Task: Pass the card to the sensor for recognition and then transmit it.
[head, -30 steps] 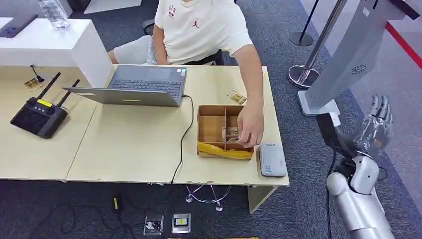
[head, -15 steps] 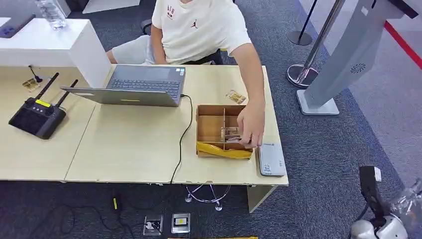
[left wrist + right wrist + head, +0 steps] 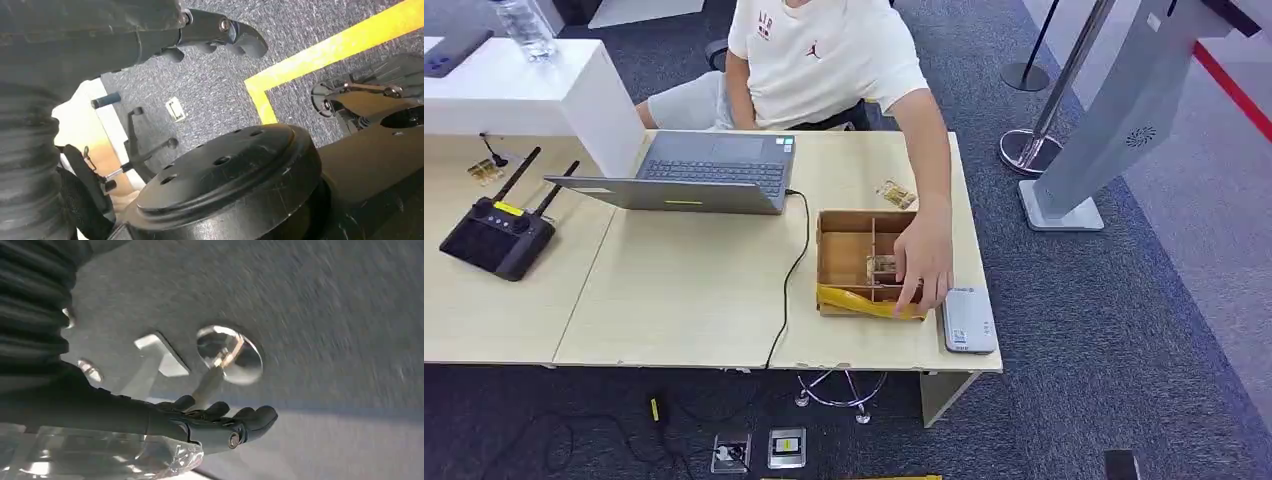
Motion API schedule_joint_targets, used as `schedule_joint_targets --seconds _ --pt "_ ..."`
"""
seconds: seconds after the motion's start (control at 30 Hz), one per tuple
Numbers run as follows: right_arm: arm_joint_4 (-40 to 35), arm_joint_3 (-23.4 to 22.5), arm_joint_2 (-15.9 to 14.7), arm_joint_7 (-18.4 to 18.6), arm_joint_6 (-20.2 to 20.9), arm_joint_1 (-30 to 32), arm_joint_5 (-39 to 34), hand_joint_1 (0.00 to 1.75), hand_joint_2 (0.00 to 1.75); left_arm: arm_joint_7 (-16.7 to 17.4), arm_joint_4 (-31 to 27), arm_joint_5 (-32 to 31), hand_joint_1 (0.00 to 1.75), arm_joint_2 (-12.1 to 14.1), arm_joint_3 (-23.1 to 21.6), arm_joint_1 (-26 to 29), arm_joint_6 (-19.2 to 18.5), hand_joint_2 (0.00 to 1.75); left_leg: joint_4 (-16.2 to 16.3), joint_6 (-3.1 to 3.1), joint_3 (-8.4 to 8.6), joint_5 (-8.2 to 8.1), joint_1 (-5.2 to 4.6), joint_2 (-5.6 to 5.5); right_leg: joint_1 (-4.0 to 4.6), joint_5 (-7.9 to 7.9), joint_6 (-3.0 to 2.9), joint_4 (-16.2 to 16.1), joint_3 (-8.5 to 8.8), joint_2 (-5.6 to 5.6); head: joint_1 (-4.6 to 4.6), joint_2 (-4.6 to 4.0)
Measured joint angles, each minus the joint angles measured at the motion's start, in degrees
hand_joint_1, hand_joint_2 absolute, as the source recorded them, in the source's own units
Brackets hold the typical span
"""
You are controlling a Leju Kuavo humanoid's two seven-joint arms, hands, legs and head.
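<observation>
Wooden table (image 3: 704,290): laptop (image 3: 694,172) at rear. Compartmented box (image 3: 854,255) beside grey sensor (image 3: 968,320); a person's hand (image 3: 924,262) is rested inside, near a card (image 3: 882,265). Right hand (image 3: 220,422): empty, fingers extended. Left hand (image 3: 220,32): empty, fingers extended.

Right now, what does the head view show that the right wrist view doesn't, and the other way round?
Head view alone: the desk, a person's hand reaching into the cardboard box, the grey card reader beside it, the laptop. Right wrist view alone: the robot's right hand, its fingers extended, holding nothing. Shared: grey carpet and the chrome stanchion base.
</observation>
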Motion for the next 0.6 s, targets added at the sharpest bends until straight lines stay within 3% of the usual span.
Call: schedule_joint_targets --seconds 0.27,0.6 --pt "7.87 -2.45 2.47 0.59 4.87 -0.16 1.59 0.0 1.75 1.53 -0.11 -1.38 0.0 -0.04 -0.11 -0.42 -0.02 1.75 0.0 0.0 0.01 0.01 0.0 -0.01 0.0 0.0 0.0 0.01 0.05 -0.01 0.02 0.0" --pt "11.14 -4.61 3.19 0.3 5.89 0.45 1.81 0.0 1.75 -0.18 -1.62 -1.2 0.0 1.18 -0.13 0.64 -0.02 1.75 0.0 0.0 0.0 0.01 0.0 -0.01 -0.01 0.0 0.0 0.01 0.05 -0.01 0.02 0.0"
